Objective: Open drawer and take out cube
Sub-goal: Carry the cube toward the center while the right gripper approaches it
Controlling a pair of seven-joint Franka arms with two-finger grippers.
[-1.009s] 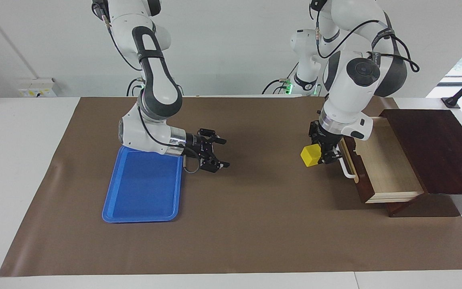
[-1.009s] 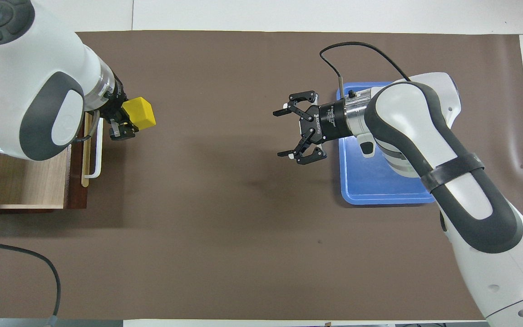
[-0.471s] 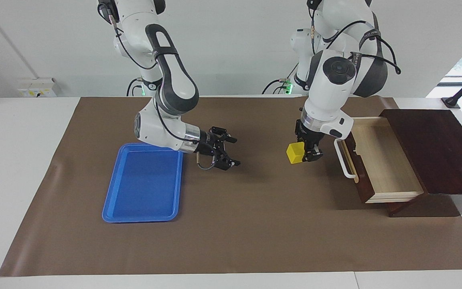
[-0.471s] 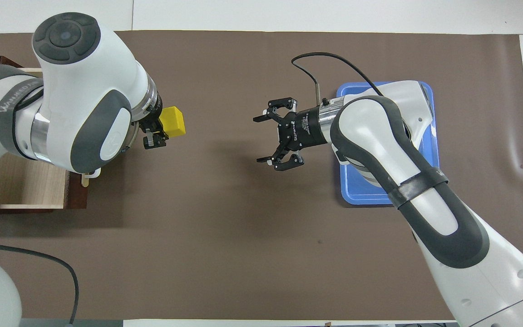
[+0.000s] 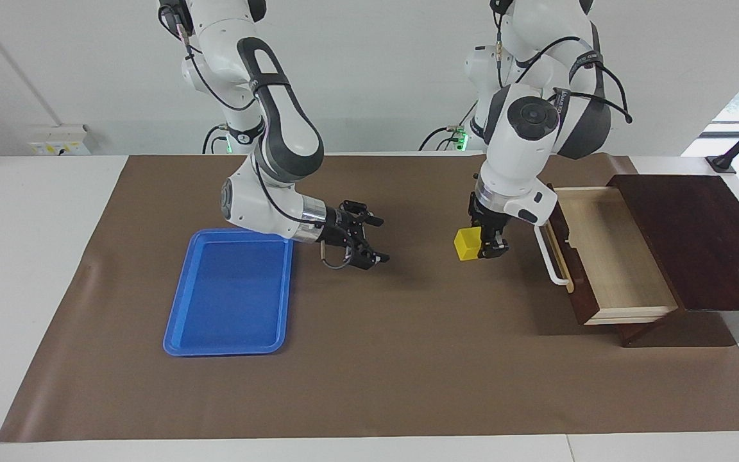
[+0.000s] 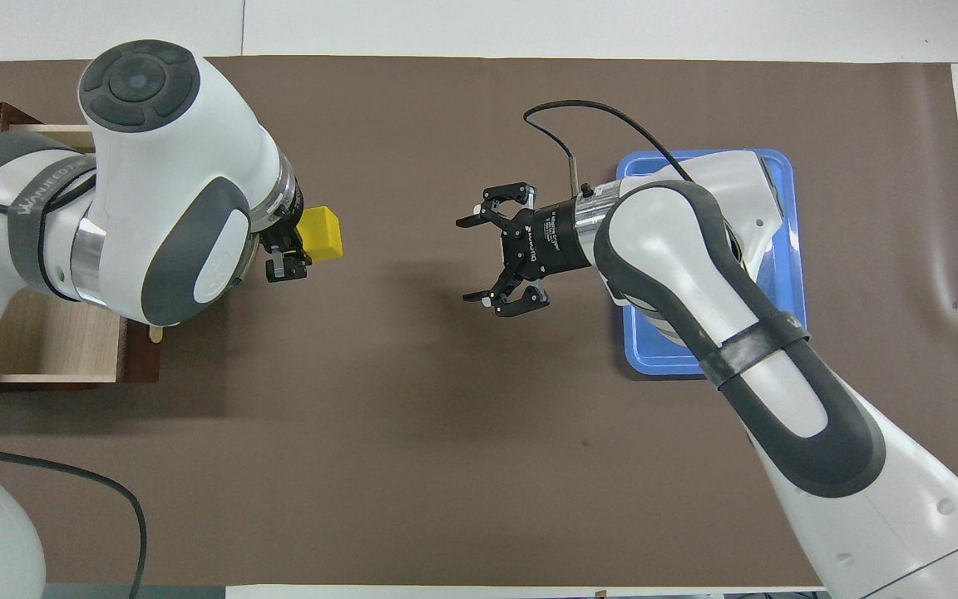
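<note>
— Left gripper [image 5: 486, 247]: what has it got?

— Its fingers are closed on the cube [image 5: 466, 244], a yellow block, which hangs above the brown mat [image 5: 408, 359] and clear of it. In the overhead view the left gripper [image 6: 289, 254] points toward the middle of the table with the cube [image 6: 319, 234] at its tip.

— And the drawer?

— The drawer [image 5: 607, 256] is pulled out at the left arm's end of the table. Its pale interior shows bare, and the white bar handle [image 5: 550, 256] faces the middle of the table. The cube is up in the air just in front of that handle.

— What about the right gripper?

— The right gripper [image 5: 371, 240] hovers over the mat near the table's middle, fingers spread wide, holding nothing and pointing toward the cube. A gap of bare mat lies between the two grippers. The blue tray [image 5: 228, 295] lies flat on the mat toward the right arm's end, with the right arm's wrist above its corner nearest the robots.
</note>
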